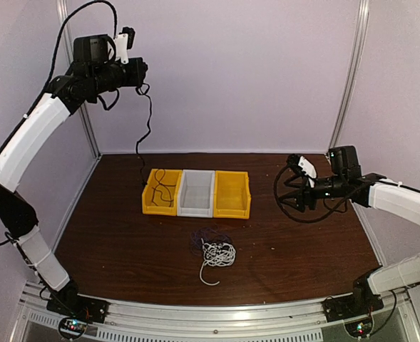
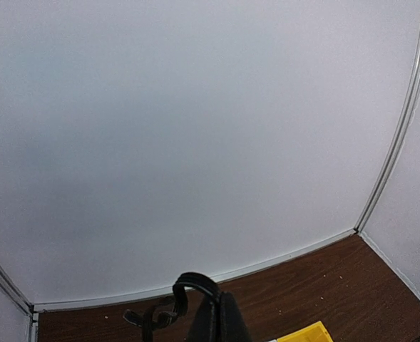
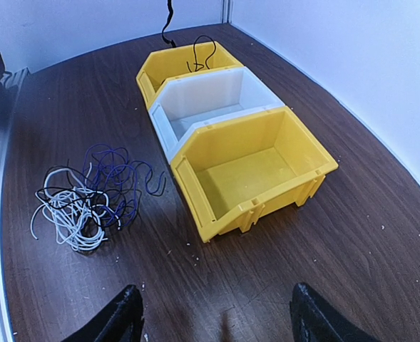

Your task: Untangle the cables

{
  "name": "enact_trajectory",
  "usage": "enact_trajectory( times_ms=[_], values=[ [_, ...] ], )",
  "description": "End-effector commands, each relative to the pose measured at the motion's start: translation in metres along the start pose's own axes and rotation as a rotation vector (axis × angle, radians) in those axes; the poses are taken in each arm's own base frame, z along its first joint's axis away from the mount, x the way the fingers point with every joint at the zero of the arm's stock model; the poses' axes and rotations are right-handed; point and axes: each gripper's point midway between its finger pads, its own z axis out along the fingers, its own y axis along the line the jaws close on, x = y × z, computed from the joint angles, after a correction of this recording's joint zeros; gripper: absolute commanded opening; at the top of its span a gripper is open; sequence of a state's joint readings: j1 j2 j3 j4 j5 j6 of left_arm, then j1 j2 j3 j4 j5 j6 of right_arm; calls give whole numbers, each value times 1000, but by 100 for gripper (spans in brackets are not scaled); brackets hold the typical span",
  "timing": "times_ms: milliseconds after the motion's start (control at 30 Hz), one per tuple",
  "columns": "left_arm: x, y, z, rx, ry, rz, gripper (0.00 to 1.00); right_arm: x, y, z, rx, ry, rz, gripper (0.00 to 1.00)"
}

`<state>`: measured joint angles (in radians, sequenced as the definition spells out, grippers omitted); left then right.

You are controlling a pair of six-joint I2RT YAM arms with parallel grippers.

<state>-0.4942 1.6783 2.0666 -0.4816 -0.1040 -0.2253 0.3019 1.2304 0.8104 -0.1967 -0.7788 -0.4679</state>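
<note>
1. The left fingers (image 1: 140,71) are clamped shut on a black cable (image 1: 148,117). They are raised high above and to the left of the white bin (image 1: 195,210), close to the back wall (image 1: 252,71).
2. The black cable hangs from them in a slack, wavy line. Its lower end hangs at the outer edge of the left yellow bin (image 1: 158,208), which touches the white bin's left side.
3. In the left wrist view the closed fingers point toward the wall. A black loop (image 2: 188,283) curls just beside them; whether it is part of the held cable cannot be told.
4. The right fingers (image 1: 296,196) stand wide apart with nothing between them. They hover over the dark wooden surface (image 1: 110,235), well to the right of the white bin.
5. The right yellow bin (image 1: 232,210) sits against the white bin's right side, so the three bins form one touching row.
6. A tangle (image 1: 213,249) of cables lies on the surface in front of the white bin, apart from it and toward the arms' bases.
7. Within the tangle, a white cable (image 1: 220,254) is bunched in loose coils, with one end trailing out on the side away from the white bin.
8. Dark purple cables (image 1: 197,239) loop through and around the white one, spreading on the side of the tangle nearer the white bin.
</note>
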Motion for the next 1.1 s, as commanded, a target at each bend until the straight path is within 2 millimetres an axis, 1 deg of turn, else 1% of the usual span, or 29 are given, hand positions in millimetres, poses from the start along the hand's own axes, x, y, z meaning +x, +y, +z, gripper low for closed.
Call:
enact_trajectory(
  times_ms=[0, 233, 400, 567, 633, 733, 833, 900, 967, 1067],
  values=[
    [-8, -1, 8, 18, -50, 11, 0, 6, -1, 1, -5, 4, 3, 72],
    [43, -11, 25, 85, 41, -28, 0, 9, -1, 3, -10, 14, 5, 72],
    [72, -19, 32, 137, 84, -63, 0, 13, 0, 5, -21, 27, 12, 72],
    [101, -20, 34, 148, 131, -88, 0, 13, -1, 5, -21, 27, 13, 72],
    [107, -20, 33, 150, 136, -97, 0, 13, 0, 6, -22, 29, 14, 72],
    [123, -20, 31, 156, 161, -111, 0, 14, 0, 6, -24, 29, 15, 72],
    [125, -16, 27, 137, 163, -102, 0, 14, 0, 6, -26, 31, 17, 72],
    [119, -9, 24, 98, 152, -79, 0, 15, 0, 7, -27, 32, 18, 72],
    [108, 1, 20, 42, 131, -49, 0, 14, 0, 6, -28, 30, 16, 72],
    [83, 21, 8, -74, 95, 17, 0, 13, 0, 5, -27, 27, 15, 72]
  ],
)
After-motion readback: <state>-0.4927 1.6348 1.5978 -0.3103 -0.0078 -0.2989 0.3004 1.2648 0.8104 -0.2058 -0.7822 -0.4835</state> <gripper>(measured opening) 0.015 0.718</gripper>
